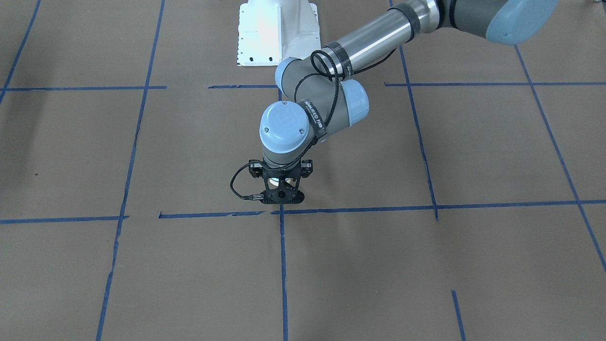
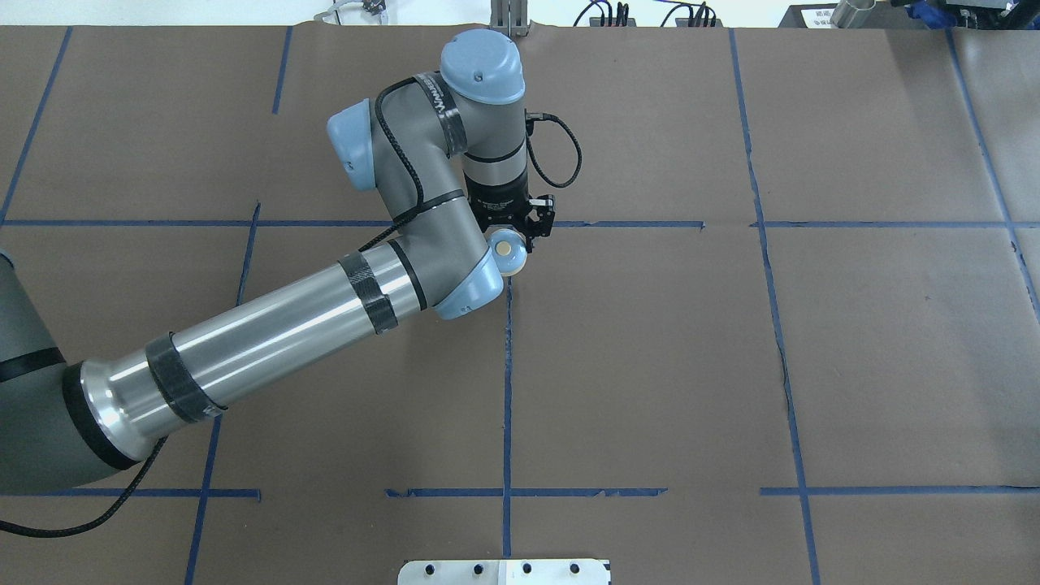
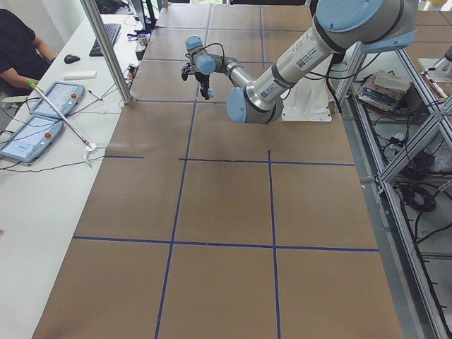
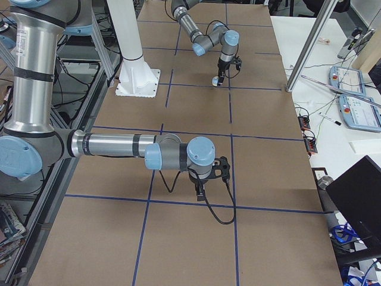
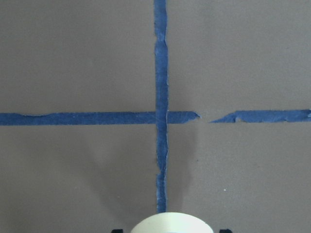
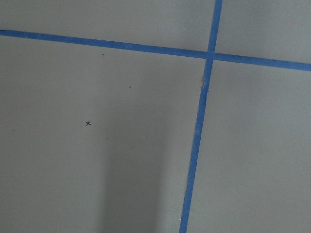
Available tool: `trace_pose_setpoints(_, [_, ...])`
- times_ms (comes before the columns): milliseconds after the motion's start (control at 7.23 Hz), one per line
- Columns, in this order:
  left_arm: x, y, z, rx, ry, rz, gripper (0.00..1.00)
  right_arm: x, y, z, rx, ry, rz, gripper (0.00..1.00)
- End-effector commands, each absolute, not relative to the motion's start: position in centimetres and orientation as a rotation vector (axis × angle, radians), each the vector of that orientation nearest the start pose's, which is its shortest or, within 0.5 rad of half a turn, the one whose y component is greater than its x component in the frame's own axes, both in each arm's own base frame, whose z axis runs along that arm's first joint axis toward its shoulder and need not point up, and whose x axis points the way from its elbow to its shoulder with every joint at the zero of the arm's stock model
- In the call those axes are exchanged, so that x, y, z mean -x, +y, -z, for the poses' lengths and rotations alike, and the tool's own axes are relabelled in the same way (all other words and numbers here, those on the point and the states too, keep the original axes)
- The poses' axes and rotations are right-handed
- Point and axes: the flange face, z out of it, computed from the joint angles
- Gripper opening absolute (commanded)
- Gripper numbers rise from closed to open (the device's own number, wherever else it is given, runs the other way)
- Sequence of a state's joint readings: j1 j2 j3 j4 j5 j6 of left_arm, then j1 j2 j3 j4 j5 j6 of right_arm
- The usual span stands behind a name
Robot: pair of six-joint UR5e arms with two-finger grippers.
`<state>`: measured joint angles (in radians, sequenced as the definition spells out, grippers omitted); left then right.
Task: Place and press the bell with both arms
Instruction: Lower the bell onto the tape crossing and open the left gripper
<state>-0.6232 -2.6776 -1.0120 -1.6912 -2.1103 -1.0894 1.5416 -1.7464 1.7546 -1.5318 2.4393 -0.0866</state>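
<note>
My left gripper [image 2: 520, 240] hangs low over the middle of the table, near a crossing of blue tape lines [image 2: 508, 224]. It is shut on the small bell [image 2: 509, 249], whose cream face and light-blue rim show between the fingers. In the front view the gripper [image 1: 282, 193] points down and the bell [image 1: 273, 180] peeks through its frame. The bell's cream edge [image 5: 171, 224] fills the bottom of the left wrist view. My right gripper [image 4: 201, 192] shows only in the exterior right view, well above the table; I cannot tell whether it is open or shut.
The white pedestal [image 1: 277, 33] stands at the robot's side of the table. Blue tape lines [image 6: 194, 145] grid the brown surface. A side desk with tablets [image 3: 49, 99], a metal post [image 3: 106, 49] and a seated person [image 3: 18, 49] lies beyond the far edge.
</note>
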Motion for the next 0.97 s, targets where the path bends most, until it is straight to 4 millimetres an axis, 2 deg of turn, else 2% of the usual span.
trace_pose_setpoints(0, [-64.8,-55.7,-15.5,0.105,0.810,-0.031,0.23,-4.5,-42.0,-63.8,-0.066,-0.872,0.126,1.00])
trace_pose_setpoints(138, [-65.0,-55.8,-16.2,0.114,0.799,-0.024,0.28,-4.5,-42.0,-63.8,-0.066,-0.872,0.126,1.00])
trace_pose_setpoints(553, [-65.5,-55.4,-16.4,0.134,0.792,0.003,0.32,-4.5,-42.2,-63.6,-0.071,-0.873,0.129,1.00])
trace_pose_setpoints(692, [-65.5,-55.4,-16.5,0.134,0.792,0.005,0.38,-4.4,-42.3,-63.6,-0.072,-0.875,0.128,1.00])
trace_pose_setpoints(830, [-65.6,-55.3,-16.8,0.137,0.788,0.005,0.55,-4.4,-42.3,-63.6,-0.071,-0.875,0.129,1.00])
